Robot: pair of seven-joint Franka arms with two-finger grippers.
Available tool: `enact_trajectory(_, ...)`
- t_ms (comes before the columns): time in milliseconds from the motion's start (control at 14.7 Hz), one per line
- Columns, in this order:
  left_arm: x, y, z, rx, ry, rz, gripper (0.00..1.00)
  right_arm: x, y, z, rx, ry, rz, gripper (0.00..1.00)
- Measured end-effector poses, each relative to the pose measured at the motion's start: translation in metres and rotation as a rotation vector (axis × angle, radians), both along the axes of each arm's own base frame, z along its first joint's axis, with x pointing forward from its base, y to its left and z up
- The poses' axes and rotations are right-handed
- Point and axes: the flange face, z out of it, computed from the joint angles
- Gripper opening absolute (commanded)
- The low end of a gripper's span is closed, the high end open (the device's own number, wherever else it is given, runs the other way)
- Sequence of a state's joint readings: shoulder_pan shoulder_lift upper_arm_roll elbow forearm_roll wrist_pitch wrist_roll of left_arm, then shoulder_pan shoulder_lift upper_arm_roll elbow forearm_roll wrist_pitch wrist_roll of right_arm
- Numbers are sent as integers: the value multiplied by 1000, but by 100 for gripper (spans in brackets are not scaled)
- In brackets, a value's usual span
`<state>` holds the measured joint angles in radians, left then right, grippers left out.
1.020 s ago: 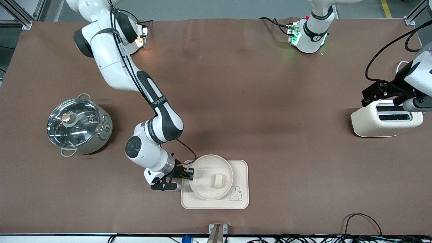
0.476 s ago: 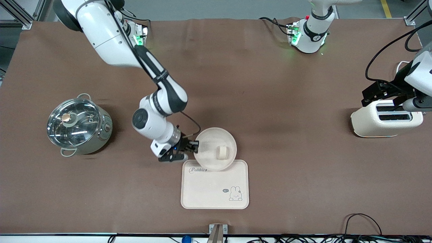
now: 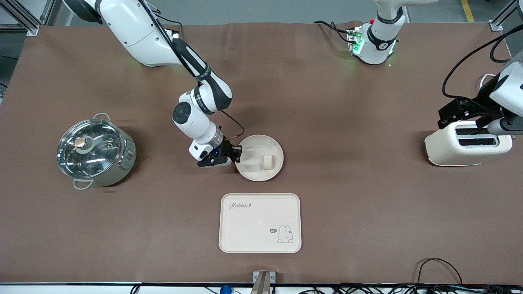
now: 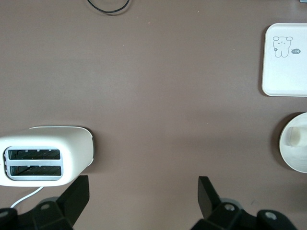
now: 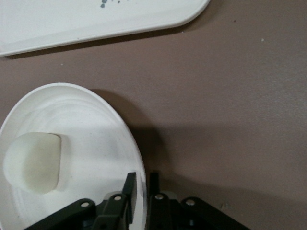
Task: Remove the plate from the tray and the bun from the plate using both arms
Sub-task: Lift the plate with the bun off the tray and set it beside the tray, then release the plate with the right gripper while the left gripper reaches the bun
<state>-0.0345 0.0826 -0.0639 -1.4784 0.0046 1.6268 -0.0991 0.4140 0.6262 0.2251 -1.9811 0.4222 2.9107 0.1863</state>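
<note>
The round cream-white plate [image 3: 260, 157] is near the middle of the table, farther from the front camera than the tray. The small pale bun [image 3: 267, 161] lies in it. My right gripper [image 3: 237, 157] is shut on the plate's rim at the side toward the right arm's end. The right wrist view shows the plate [image 5: 86, 139], the bun [image 5: 32, 162] and the gripper [image 5: 142, 184] with one finger inside the rim and one outside. My left gripper [image 4: 144, 191] is open and empty over the toaster's end of the table, where that arm waits.
A cream rectangular tray with a rabbit drawing [image 3: 260, 222] lies near the table's front edge. A steel pot with a glass lid [image 3: 94, 150] stands toward the right arm's end. A cream toaster [image 3: 468, 143] stands toward the left arm's end.
My right gripper has carried the plate with the bun off the tray and away from the front camera, toward the table's middle. The left arm has not moved.
</note>
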Motion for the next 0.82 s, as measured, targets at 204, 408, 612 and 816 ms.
enact_trajectory(204,-1,0,-4,2,18,0,100,6,-7,11,14,25,-29,100)
enact_trajectory(408,3,-19,-26,-4,64,-31,100,22,-29,74,22,128,-8,100)
enact_trajectory(612,16,-89,-68,-41,93,-9,100,35,-85,155,-44,163,37,100)
enact_trajectory(816,20,-192,-130,-62,98,62,100,37,-159,223,-191,178,57,100)
